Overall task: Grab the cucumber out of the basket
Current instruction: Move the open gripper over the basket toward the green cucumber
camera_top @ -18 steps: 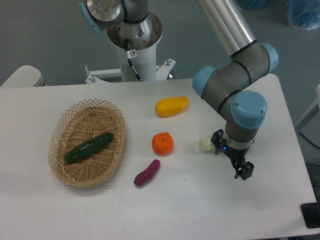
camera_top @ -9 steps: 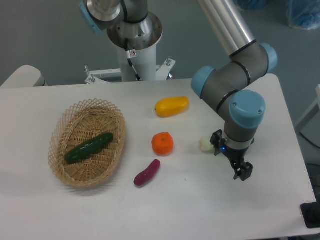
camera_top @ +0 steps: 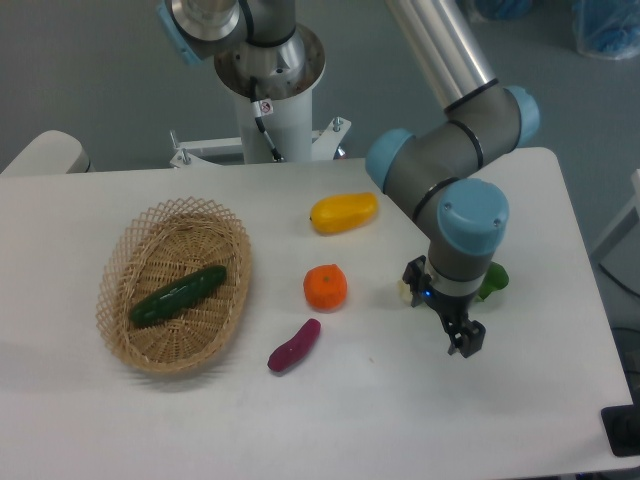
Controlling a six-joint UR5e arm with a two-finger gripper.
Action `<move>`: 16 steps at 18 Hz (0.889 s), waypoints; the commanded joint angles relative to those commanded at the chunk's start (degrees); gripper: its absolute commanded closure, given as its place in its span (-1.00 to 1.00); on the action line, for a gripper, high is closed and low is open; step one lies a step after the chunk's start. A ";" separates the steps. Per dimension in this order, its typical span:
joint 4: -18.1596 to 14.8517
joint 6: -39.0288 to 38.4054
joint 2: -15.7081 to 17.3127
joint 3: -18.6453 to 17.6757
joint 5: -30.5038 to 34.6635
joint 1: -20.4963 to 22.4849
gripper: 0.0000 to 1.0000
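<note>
The dark green cucumber lies slantwise inside the tan wicker basket at the left of the table. My gripper hangs low over the table far to the right, well apart from the basket and past the orange. It looks open, with nothing between its fingers. Its black body sits under the blue wrist cap.
Between my gripper and the basket lie an orange, a small purple sweet potato and a yellow fruit. A bok choy lies right behind my wrist, mostly hidden by it. The robot base stands at the back.
The arm and gripper have shifted a little to the left, toward the orange. That uncovered the green leaves of the bok choy. The produce has not moved.
</note>
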 joint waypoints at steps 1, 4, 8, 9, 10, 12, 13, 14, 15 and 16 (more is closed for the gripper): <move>-0.09 -0.26 0.62 -0.61 0.00 -0.53 -1.00; -0.09 -4.55 3.07 -3.07 -0.09 -2.90 -1.00; -0.26 -11.15 6.15 -5.80 -0.09 -8.43 -1.00; -0.26 -12.56 6.59 -6.42 -0.09 -9.66 -1.00; -0.26 -13.96 6.77 -6.94 -0.09 -10.81 -1.00; -0.26 -15.99 7.91 -8.17 -0.17 -12.48 -1.00; -0.35 -17.13 8.61 -8.79 -0.26 -13.36 -1.00; -0.35 -18.79 9.32 -9.58 -0.61 -14.24 -1.00; -0.35 -20.90 10.28 -10.63 -0.62 -15.20 -1.00; -0.27 -22.75 11.16 -11.95 -0.62 -16.26 -1.00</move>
